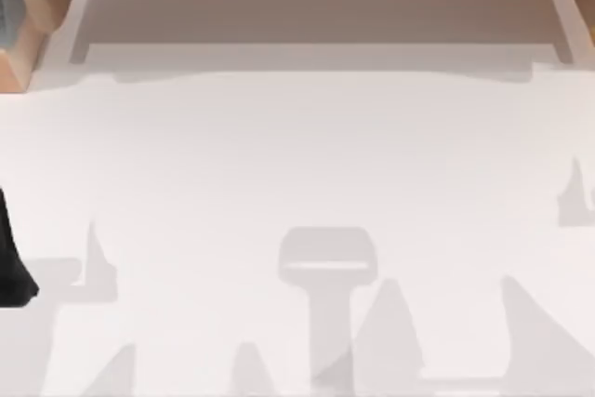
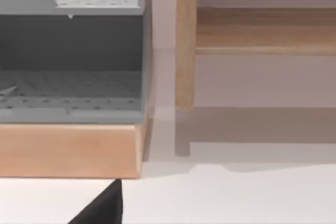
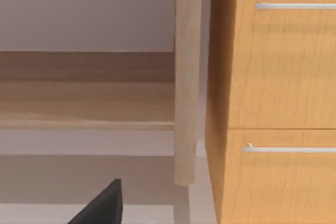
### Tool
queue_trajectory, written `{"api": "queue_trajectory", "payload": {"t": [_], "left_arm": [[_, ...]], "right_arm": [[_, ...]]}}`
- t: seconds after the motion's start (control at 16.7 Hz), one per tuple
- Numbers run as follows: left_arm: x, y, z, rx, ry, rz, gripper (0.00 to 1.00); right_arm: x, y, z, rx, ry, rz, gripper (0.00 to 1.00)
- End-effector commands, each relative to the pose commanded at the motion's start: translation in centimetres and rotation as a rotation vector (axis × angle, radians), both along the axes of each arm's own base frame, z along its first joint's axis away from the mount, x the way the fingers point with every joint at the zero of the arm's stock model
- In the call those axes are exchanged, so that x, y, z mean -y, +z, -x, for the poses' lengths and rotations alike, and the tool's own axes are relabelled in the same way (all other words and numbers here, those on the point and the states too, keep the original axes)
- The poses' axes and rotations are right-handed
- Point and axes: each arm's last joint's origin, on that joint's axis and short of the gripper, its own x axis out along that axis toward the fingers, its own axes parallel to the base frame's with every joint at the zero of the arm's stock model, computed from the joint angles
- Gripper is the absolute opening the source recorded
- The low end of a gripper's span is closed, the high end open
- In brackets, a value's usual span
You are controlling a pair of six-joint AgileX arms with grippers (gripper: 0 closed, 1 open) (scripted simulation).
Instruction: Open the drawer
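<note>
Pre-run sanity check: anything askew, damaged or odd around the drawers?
Nothing stands out. The right wrist view shows the wooden drawer unit with both drawer fronts flush and handles level. The grey shelf unit in the left wrist view sits square on its wooden base.

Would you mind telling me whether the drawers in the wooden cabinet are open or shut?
Shut. In the right wrist view both drawer fronts sit flush with the wooden cabinet, and the upper handle and lower handle are untouched.
</note>
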Motion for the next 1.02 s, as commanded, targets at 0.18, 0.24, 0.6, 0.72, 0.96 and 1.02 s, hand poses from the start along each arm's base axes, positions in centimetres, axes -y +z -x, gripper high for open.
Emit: {"api": "queue_trajectory", "payload": {"t": [0.18,0.24,0.6,0.72,0.96,1.02], "left_arm": [[0.0,0.0,0.0,0.0,0.0,0.0,1.0],[0.0,0.0,0.0,0.0,0.0,0.0,1.0],[0.0,0.0,0.0,0.0,0.0,0.0,1.0],[0.0,0.0,0.0,0.0,0.0,0.0,1.0],[0.0,0.0,0.0,0.0,0.0,0.0,1.0],[0.0,0.0,0.0,0.0,0.0,0.0,1.0]], "right_arm": [[1.3,0.3,-1.9,-0.007,-0.001,-0.003,1.0],[1.6,0.4,-2.3,-0.007,-0.001,-0.003,1.0],[1.9,0.3,-2.7,-0.008,0.002,-0.002,1.0],[2.0,0.5,-3.0,-0.003,0.003,0.012,1.0],[3.2,1.7,-5.5,0.03,0.002,0.175,1.0],[3.8,1.8,-6.6,0.034,0.0,0.242,1.0]]}}
